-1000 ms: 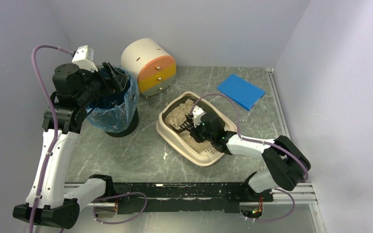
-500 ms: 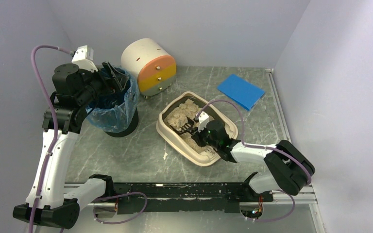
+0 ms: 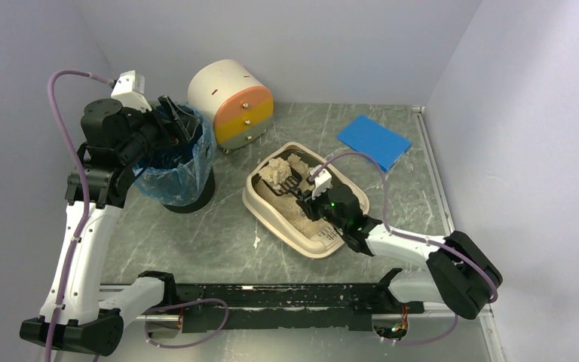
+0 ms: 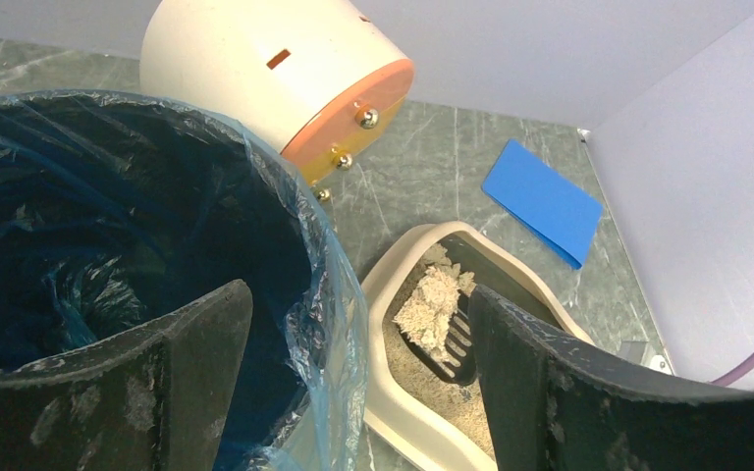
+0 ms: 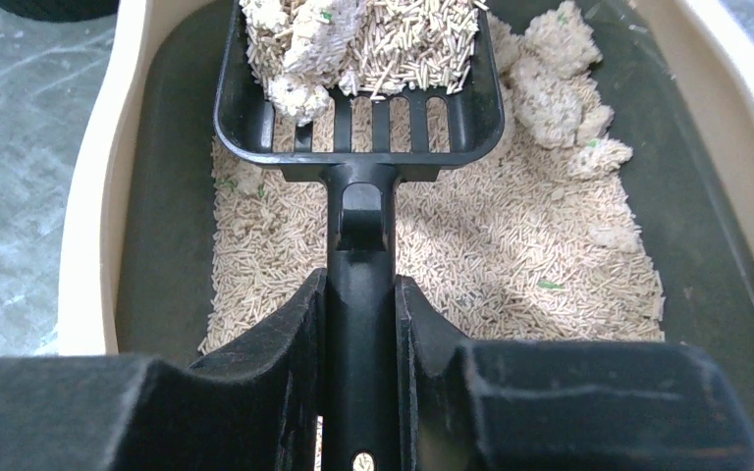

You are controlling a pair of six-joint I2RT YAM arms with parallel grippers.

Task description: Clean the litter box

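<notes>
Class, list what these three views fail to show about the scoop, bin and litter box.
- Right wrist view: the scoop handle's end, hidden inside the shut right tool.
- Left wrist view: the bin bottom, lost in dark liner shadow.
- Top view: the litter box near end, covered by the right arm.

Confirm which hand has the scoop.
The right hand, shut on the handle of the black scoop, which carries clumps over the litter box. The left hand is open at the rim of the blue-lined bin.
</notes>
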